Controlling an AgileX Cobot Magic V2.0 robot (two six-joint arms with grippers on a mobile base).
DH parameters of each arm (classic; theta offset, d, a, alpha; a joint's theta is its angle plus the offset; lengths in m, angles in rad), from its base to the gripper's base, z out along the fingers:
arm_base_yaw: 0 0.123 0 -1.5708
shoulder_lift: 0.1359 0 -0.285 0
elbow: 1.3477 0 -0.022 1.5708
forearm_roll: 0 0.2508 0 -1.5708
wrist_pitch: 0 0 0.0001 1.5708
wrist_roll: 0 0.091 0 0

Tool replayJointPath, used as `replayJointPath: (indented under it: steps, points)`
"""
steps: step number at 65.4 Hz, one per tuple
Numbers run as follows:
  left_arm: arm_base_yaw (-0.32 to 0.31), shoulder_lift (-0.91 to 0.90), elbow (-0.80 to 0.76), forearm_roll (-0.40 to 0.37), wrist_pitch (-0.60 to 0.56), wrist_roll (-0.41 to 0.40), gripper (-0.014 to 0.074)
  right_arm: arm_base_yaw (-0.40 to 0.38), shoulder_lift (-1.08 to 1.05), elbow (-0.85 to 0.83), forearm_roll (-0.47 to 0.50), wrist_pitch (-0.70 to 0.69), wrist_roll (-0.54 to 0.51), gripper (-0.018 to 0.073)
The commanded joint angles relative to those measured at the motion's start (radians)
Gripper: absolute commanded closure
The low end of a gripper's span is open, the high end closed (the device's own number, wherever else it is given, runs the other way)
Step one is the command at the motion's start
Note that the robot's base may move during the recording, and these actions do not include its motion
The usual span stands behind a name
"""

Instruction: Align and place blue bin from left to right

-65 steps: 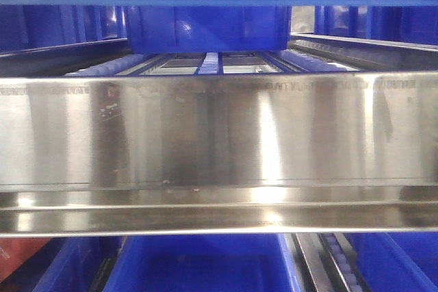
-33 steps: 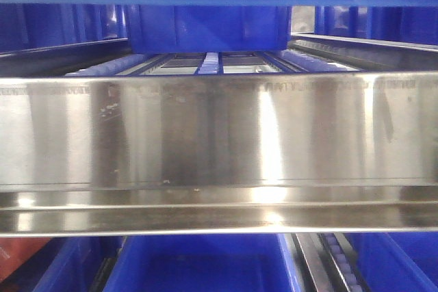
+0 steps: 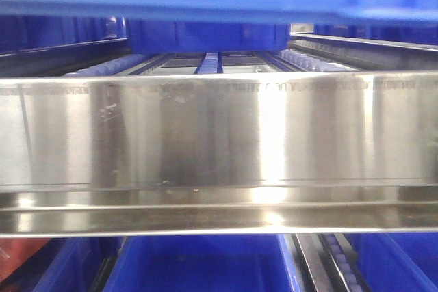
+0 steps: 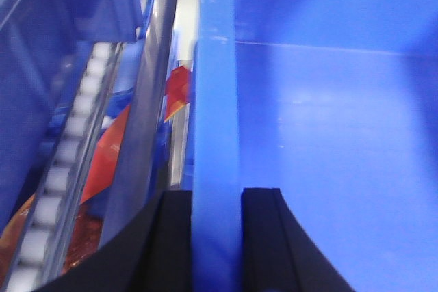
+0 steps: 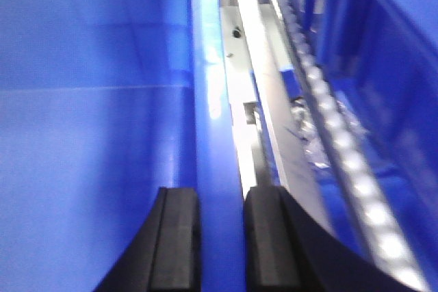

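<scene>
Stainless shelving fills your front view: a broad steel beam (image 3: 219, 135) spans the frame from 9 to 3 o'clock, with roller tracks (image 3: 308, 59) running away behind it toward a rear bin (image 3: 205, 35) at 12 o'clock. A lower bin (image 3: 198, 264) sits under the beam at 6 o'clock. A blurred blue band along the top edge looks like the underside of a bin, but you cannot tell which one from here, and neither arm shows in this view.

Your wrist cameras give you what the front view cannot. On the left wrist, the left gripper (image 4: 217, 200) straddles the left wall of the blue bin (image 4: 328, 135), one black finger outside and one inside, both pressed against the rim, so it is clamped on the wall. The bin's smooth interior spreads toward 3 o'clock. Toward 9 o'clock you see a steel rail (image 4: 147, 100), a roller track, and a red-orange sheet (image 4: 176, 90) between rail and bin.

On the right wrist, the right gripper (image 5: 220, 200) pinches the bin's opposite wall the same way, closed onto the rim. The interior lies at 9 o'clock. At 3 o'clock a rail and rollers run just beside the wall, with a neighbouring crate (image 5: 404, 46) beyond them.
</scene>
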Motion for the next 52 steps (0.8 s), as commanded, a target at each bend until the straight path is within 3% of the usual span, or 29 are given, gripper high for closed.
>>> replayJointPath:
  steps: [1,13,23,32,52]
  points:
    - [0.030,0.030,-0.012,-0.111,-0.145,0.052,0.0707,-0.038,0.019,-0.022,0.027,-0.315,0.026,0.0725]
    - [0.055,0.090,0.018,-0.140,-0.235,0.059,0.0707,-0.077,0.055,-0.022,0.032,-0.359,0.001,0.0725]
    - [0.055,0.131,0.024,-0.143,-0.278,0.059,0.0707,-0.081,0.095,-0.003,0.032,-0.310,0.005,0.0725]
    - [0.055,0.152,0.026,-0.138,-0.285,0.059,0.0707,-0.083,0.112,0.023,0.032,-0.380,0.006,0.0725]
    - [0.055,0.182,0.030,-0.134,-0.285,0.059,0.0707,-0.108,0.129,0.023,0.017,-0.377,0.006,0.0725]
